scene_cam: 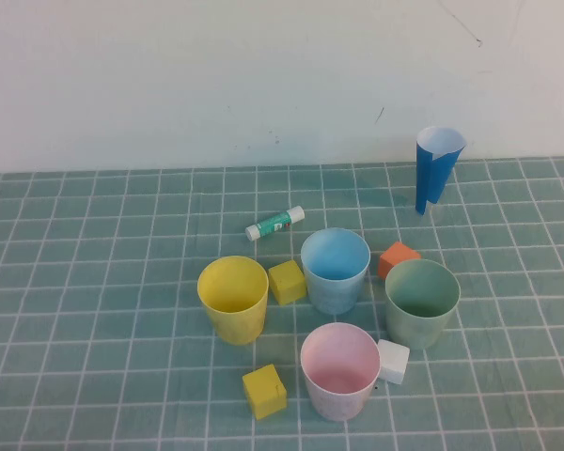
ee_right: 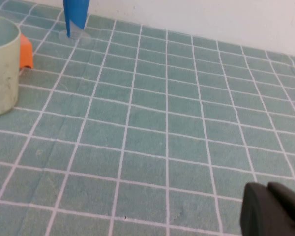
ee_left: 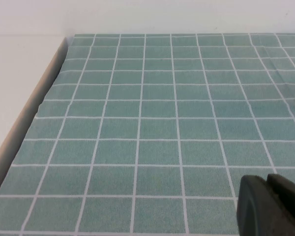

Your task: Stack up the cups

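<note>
4 cups stand upright and apart mid-mat: yellow cup (scene_cam: pixel 233 298), light blue cup (scene_cam: pixel 335 269), pale green cup (scene_cam: pixel 421 302), pink cup (scene_cam: pixel 339 369), with small cubes between them. The left gripper (ee_left: pixel 271 206) and right gripper (ee_right: pixel 274 210) hover over bare mat, fingers pressed together.

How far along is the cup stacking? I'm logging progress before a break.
Nothing is stacked yet. The yellow cup, blue cup, green cup and pink cup each stand upright and separate on the mat. Nothing is in hand: the left gripper and right gripper sit shut over bare mat, away from the cups. All the stacking remains.
</note>
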`<action>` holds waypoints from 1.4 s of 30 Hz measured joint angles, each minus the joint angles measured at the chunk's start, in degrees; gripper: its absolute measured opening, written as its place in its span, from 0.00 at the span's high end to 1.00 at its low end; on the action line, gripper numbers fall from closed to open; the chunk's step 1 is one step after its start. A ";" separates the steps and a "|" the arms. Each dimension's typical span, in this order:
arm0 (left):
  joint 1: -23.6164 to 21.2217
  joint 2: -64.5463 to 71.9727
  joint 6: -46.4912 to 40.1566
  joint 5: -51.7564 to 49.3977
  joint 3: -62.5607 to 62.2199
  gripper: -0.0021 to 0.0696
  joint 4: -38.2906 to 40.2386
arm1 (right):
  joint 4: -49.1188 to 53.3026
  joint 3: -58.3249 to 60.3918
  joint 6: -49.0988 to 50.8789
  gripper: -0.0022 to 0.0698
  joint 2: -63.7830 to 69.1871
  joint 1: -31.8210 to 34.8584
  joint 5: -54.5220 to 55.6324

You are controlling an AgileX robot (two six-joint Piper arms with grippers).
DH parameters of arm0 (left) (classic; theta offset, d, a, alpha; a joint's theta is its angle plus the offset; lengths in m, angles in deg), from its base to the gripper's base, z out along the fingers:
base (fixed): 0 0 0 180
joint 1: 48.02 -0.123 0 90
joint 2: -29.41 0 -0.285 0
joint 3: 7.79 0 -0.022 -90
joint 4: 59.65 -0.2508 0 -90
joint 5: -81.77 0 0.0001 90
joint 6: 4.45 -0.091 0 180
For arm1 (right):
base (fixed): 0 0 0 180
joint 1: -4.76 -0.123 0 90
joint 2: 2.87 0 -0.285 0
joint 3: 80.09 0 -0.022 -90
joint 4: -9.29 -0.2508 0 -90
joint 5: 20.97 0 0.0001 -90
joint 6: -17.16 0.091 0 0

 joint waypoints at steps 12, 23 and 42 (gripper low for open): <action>0.00 0.00 0.21 0.00 0.00 0.97 0.00 | 0.00 0.00 0.00 0.97 0.00 0.00 0.00; 0.00 0.00 0.21 0.00 0.00 0.97 0.00 | 0.00 0.00 0.00 0.97 0.00 0.00 0.00; 0.00 0.00 13.70 3.29 0.11 0.97 37.47 | 0.00 0.00 0.00 0.97 0.00 0.00 0.00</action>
